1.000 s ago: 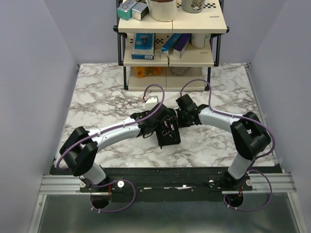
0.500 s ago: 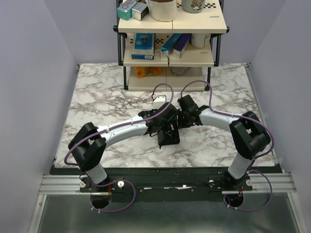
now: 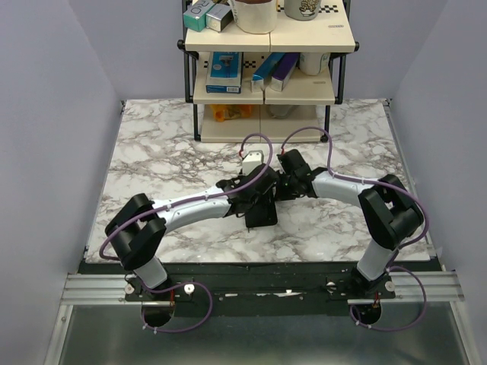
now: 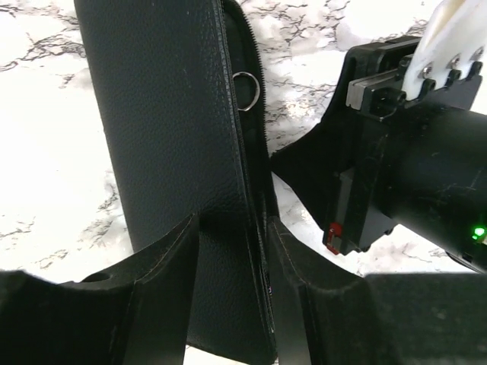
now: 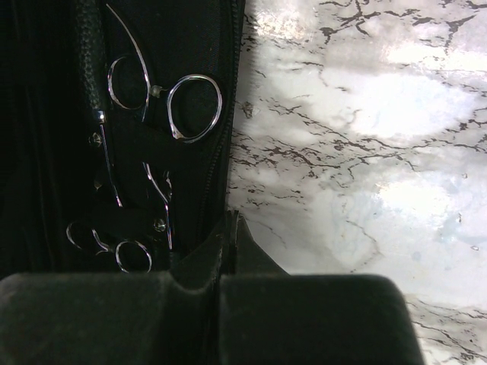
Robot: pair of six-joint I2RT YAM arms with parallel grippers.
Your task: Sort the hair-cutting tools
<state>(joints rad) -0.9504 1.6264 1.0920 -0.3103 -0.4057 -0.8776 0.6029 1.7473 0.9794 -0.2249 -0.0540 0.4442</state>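
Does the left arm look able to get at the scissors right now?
Probably not. The left gripper straddles the pouch from its outer side, and that cover seems to lie between it and the scissors strapped inside.

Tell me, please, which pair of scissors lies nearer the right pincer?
The small-looped pair, just beside the right pincer; the large-looped pair sits farther away.

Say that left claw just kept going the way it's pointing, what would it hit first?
The black pouch, probably: its cover lies between the spread fingers of the left gripper and runs on ahead. Depth is hard to judge.
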